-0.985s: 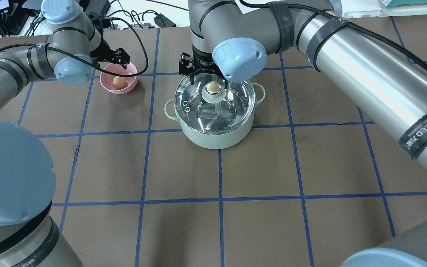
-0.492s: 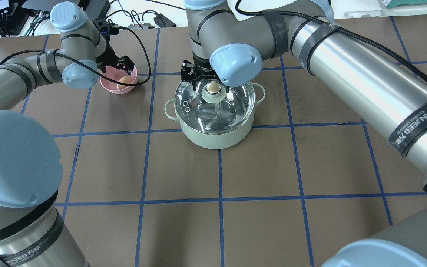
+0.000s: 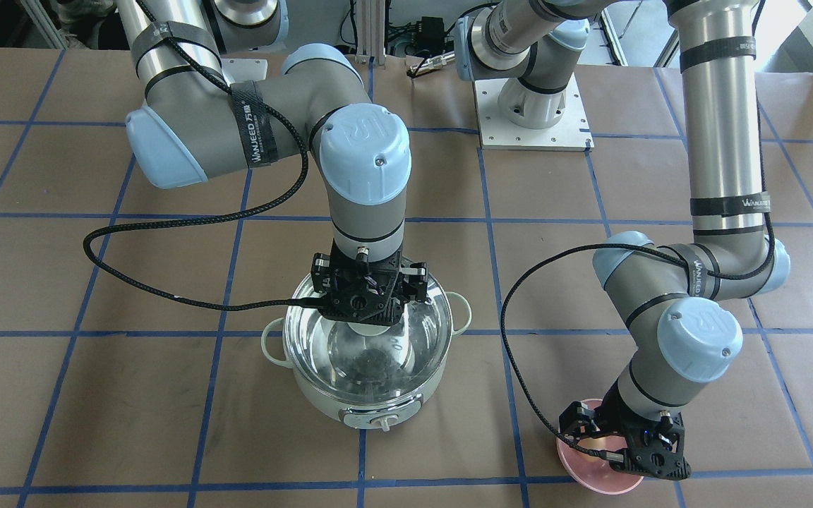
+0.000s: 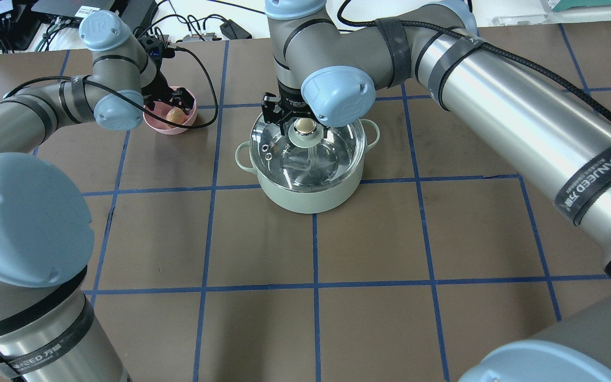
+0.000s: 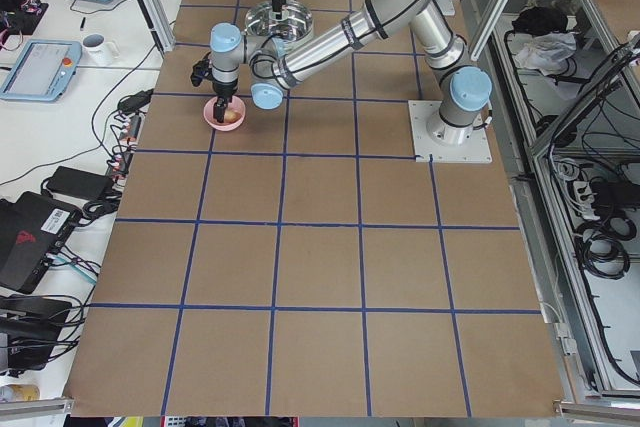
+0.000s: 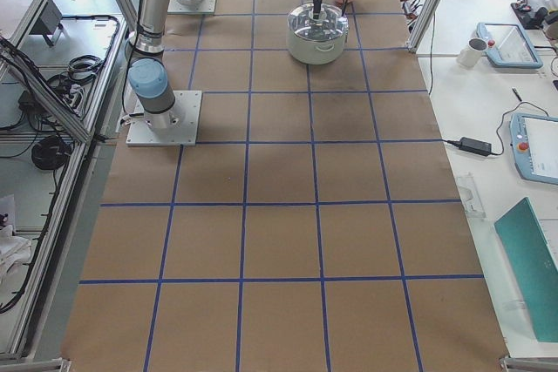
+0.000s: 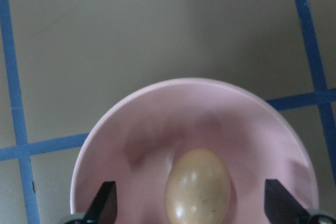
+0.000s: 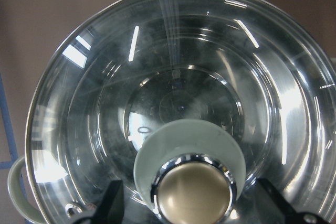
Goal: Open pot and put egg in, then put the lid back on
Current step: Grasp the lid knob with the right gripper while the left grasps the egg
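The mint-green pot [image 4: 311,197] stands mid-table with the glass lid [image 4: 337,154] on it. My right gripper [image 4: 302,125] hangs over the lid, open, its fingers on either side of the beige knob [image 8: 194,193] with gaps to it; one fingertip [image 8: 113,203] shows at the left. The tan egg [image 7: 197,187] lies in a pink bowl [image 7: 157,124] to the pot's left; the egg also shows in the overhead view [image 4: 174,114]. My left gripper [image 7: 192,205] is open just above the bowl, its fingers on both sides of the egg.
Brown table with a blue tape grid. Cables and power bricks [image 4: 199,26] lie along the far edge behind the bowl. The left arm's cable [image 4: 207,90] loops next to the bowl. The pot's control dial [image 3: 383,422] faces away from the robot.
My left gripper has come down around the egg. My right gripper has dropped slightly around the lid knob. The pot, lid and egg have not moved.
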### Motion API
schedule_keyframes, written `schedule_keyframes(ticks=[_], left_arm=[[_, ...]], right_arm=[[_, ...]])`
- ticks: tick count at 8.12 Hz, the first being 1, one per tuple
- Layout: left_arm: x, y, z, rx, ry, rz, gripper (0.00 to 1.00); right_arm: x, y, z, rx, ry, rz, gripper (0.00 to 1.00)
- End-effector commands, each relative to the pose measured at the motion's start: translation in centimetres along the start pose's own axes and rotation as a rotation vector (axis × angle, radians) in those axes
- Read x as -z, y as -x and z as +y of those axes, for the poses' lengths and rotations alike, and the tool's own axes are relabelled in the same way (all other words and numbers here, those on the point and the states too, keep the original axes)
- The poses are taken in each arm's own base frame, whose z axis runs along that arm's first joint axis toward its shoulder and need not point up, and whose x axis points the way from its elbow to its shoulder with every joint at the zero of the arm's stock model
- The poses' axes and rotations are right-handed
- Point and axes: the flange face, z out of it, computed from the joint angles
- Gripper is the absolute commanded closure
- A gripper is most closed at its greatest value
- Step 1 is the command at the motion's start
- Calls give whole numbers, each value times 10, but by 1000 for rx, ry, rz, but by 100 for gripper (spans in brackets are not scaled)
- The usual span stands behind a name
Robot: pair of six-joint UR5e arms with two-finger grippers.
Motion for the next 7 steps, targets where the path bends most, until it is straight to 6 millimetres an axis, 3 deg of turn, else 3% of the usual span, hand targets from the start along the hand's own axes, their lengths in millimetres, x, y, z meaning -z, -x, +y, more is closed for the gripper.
schedule_keyframes(ticks=[1,2,4,5,6,7], left_arm=[[-8,-2,6,-3,62,17,0],[-7,-2,6,-3,62,17,0],[-8,-2,6,-3,62,17,3],[-11,-2,6,-4,65,19,11],[-12,-2,7,-6,66,20,17],[-12,-2,7,-27,66,19,30]], right_arm=[[1,0,0,1,1,-11,53],[3,-2,-1,10,-4,-11,54],[7,-8,-5,16,-7,-15,79],[11,-10,-7,18,-14,-19,90],[19,-17,-9,7,-21,-22,91],[38,-29,-11,-6,-45,-32,92]])
